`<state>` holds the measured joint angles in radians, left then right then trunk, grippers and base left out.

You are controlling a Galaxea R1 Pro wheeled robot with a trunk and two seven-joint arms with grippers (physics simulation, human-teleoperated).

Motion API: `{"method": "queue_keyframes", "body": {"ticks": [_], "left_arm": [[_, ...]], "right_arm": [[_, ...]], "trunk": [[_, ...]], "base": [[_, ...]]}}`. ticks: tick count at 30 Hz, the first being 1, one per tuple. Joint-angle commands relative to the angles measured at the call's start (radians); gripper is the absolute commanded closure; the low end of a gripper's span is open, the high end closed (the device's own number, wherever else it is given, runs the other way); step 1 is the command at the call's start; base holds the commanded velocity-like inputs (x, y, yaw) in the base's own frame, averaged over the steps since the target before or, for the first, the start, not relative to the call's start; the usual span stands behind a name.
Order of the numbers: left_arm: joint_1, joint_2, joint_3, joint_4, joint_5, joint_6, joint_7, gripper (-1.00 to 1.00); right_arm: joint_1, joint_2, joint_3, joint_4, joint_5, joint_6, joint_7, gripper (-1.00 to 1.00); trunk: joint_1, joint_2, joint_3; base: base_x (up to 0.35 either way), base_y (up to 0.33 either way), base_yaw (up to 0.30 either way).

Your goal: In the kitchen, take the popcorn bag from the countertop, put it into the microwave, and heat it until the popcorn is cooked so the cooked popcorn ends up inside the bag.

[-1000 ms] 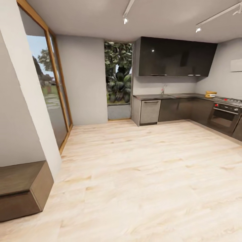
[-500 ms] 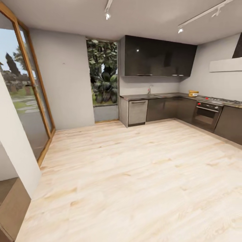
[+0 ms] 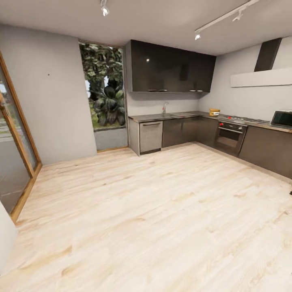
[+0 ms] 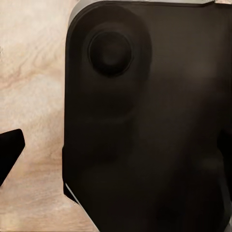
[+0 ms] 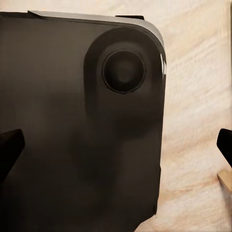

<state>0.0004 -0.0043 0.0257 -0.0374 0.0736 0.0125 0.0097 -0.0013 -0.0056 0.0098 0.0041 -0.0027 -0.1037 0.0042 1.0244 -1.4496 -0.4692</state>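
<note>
The grey countertop runs along the far wall and down the right side over dark cabinet fronts. At the right edge the microwave stands on it, pale with a dark door. A small yellow and tan thing sits on the countertop beside the hob; it is too small to tell whether it is the popcorn bag. My left gripper and right gripper hang over my own dark base and the wooden floor. Their fingertips sit wide apart with nothing between them.
Pale wooden floor stretches between me and the cabinets. A built-in oven sits under the hob, a grey dishwasher front at the counter's left end. Dark wall cabinets hang above. A glass door lines the left wall.
The whole picture has slid left, so the camera has turned right. The brown bench and most of the near wall have left the view, and the microwave has come in at the right edge.
</note>
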Motion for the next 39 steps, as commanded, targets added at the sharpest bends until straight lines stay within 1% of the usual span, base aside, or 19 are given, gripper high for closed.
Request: {"method": "queue_keyframes", "body": {"ticks": [1,39], "left_arm": [[0.000,0.000,0.002,-0.001,0.008,0.001,0.001,-1.00],[0.000,0.001,0.002,-0.001,0.008,-0.002,0.001,-1.00]], "right_arm": [[0.000,0.000,0.001,0.000,0.000,-0.004,0.000,-1.00],[0.000,-0.001,-0.001,0.000,-0.001,-0.004,0.000,-1.00]], "trunk": [[0.001,0.000,-0.001],[0.001,0.000,-0.001]], "base": [[0.329,0.000,-0.243],[0.329,0.000,-0.243]]}}
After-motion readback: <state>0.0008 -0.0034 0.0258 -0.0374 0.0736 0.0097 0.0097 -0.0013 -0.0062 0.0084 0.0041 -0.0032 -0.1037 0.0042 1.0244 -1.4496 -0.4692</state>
